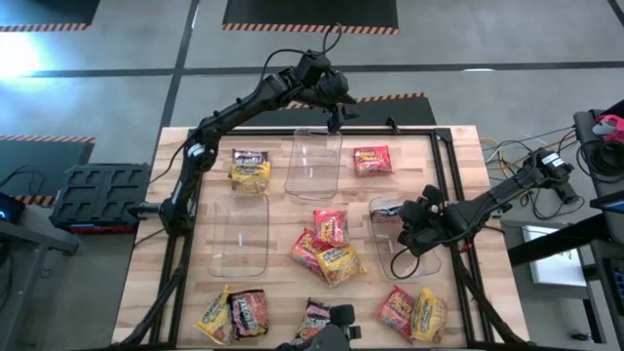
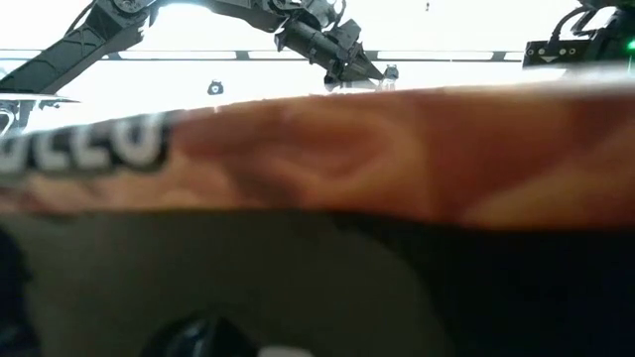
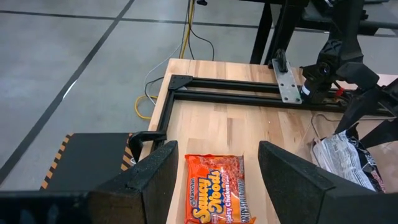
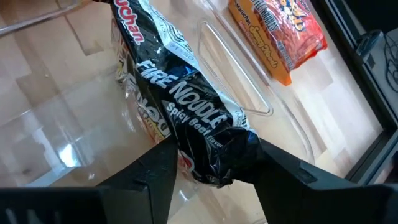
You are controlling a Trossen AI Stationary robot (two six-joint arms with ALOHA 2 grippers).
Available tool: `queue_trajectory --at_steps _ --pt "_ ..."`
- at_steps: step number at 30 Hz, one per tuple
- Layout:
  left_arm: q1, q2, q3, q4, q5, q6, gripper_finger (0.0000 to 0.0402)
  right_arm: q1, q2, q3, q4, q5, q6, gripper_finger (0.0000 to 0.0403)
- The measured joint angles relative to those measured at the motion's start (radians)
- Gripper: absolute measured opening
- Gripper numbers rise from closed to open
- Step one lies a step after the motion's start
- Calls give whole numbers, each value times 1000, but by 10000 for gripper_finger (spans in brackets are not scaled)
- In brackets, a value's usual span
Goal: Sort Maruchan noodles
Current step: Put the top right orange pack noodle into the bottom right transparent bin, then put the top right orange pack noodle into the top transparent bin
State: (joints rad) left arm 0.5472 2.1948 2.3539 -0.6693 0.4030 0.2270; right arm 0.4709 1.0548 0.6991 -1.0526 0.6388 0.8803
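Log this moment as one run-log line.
left pincer: open, facing red packet | right pincer: opening around black Fire Noodle packet, over clear bin | sorting unfinished

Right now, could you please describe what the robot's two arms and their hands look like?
Both are slim dark jointed arms with black cables looping along their links. The left hand and the right hand each end in two broad, flat, matte black fingers, wedge-shaped in the wrist views. No markings are legible on them.

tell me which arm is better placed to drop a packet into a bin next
Right: its end effector already has the black packet over the clear bin. The left end effector is open, facing the red packet.
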Motion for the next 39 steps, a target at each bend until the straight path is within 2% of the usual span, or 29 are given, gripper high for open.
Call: queue_trajectory --at_steps 5,11,22,28,35,39 --pt "0 0 0 0 0 0 206 -2 -6 16 -22 5 0 183" --pt "0 0 0 -2 0 18 206 -3 -22 57 -28 70 -9 185" --pt "0 0 0 -13 0 26 206 -7 -22 97 -43 92 -31 185" --pt "1 0 0 -96 1 66 206 -25 -22 159 -42 206 -69 185" --pt "11 0 0 -179 1 129 206 -201 -53 185 -42 225 -79 185" --pt "25 0 0 -178 0 131 206 -369 -94 209 -37 160 -121 185"
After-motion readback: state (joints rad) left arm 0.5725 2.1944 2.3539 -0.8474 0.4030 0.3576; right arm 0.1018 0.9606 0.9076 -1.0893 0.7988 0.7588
